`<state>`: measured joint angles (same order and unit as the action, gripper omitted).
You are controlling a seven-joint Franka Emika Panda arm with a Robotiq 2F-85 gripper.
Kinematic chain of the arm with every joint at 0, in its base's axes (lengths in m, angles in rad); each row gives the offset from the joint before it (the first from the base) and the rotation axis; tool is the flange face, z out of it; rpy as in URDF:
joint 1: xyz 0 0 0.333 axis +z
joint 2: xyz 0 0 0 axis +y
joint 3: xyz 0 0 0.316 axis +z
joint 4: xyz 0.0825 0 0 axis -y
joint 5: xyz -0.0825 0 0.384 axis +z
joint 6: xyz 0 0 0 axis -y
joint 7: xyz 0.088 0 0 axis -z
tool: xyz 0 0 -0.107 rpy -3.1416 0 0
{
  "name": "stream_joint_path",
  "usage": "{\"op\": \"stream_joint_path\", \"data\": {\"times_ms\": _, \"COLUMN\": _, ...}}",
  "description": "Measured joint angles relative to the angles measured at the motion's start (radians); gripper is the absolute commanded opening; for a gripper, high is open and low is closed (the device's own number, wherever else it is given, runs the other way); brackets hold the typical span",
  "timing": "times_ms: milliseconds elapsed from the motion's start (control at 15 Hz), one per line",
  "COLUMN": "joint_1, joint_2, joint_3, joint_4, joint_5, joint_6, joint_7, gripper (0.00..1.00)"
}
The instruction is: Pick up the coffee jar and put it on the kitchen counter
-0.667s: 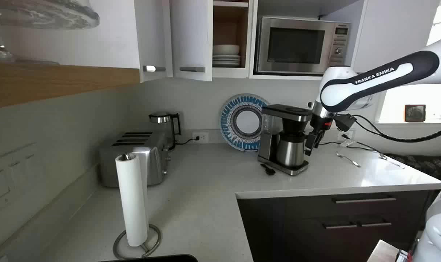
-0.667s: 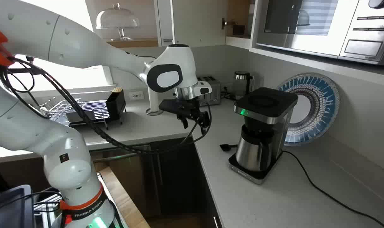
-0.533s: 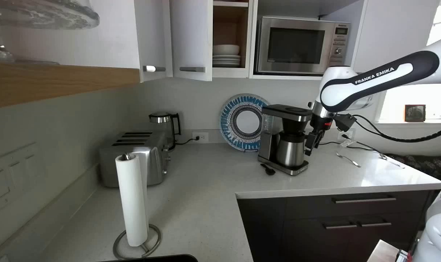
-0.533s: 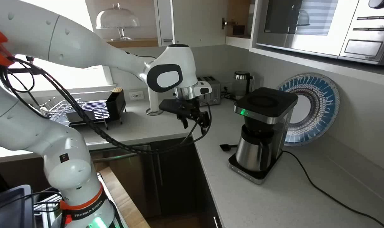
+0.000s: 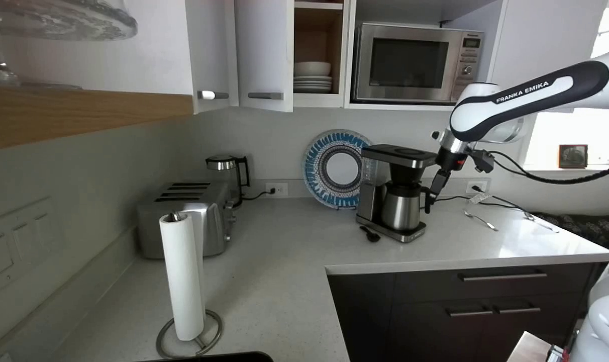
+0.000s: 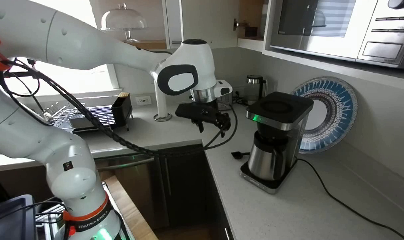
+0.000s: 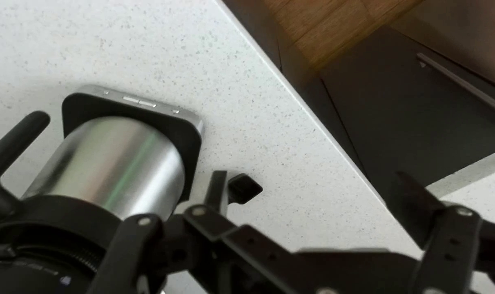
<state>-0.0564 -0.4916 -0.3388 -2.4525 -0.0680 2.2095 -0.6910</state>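
Fingers (image 7: 217, 190) are standing wide apart on my released hand (image 7: 313, 183), which is hanging in the air with pale surface (image 7: 251, 134), its edge, dark cabinet fronts (image 7: 374, 102) and the head of a black scoop (image 7: 244, 188) showing between them. In an exterior view I am seeing a clear gap between my hand and the coffee jar (image 6: 263, 161), which is standing upright in the coffee machine (image 6: 277, 105). The scoop is lying on the surface just beside that coffee machine. Farther along, a toaster (image 5: 216, 223), a kettle (image 5: 224, 171) and a paper roll (image 5: 181, 276) are standing, a blue-patterned disc (image 5: 318, 161) is resting by the wall (image 5: 269, 146), and a microwave (image 5: 410, 63) is sitting above. My wrist view is cutting off the coffee jar's handle (image 7: 15, 142) at the left edge, and my hand is covering part of its dark collar. One finger is hiding the rest of the scoop, and in an exterior view my wrist (image 6: 203, 95) is covering most of the toaster.
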Motion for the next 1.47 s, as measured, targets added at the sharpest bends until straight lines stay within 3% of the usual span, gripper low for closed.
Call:
{"op": "stream_joint_path", "data": {"times_ms": 267, "joint_1": 0.000, "joint_2": 0.022, "joint_3": -0.108, "joint_4": 0.082, "joint_5": 0.044, "joint_6": -0.002, "joint_7": -0.283, "gripper": 1.00}}
{"op": "stream_joint_path", "data": {"times_ms": 533, "joint_1": -0.017, "joint_2": 0.082, "joint_3": -0.176, "joint_4": 0.147, "joint_5": 0.086, "joint_6": -0.002, "joint_7": -0.438, "gripper": 1.00}}
{"op": "stream_joint_path", "data": {"times_ms": 1133, "joint_1": -0.102, "joint_2": 0.286, "joint_3": -0.206, "joint_4": 0.247, "joint_5": 0.172, "joint_6": 0.066, "joint_7": -0.517, "gripper": 1.00}}
{"op": "stream_joint_path", "data": {"times_ms": 1467, "joint_1": -0.104, "joint_2": 0.305, "joint_3": -0.206, "joint_4": 0.263, "joint_5": 0.175, "joint_6": 0.067, "joint_7": -0.520, "gripper": 1.00}}
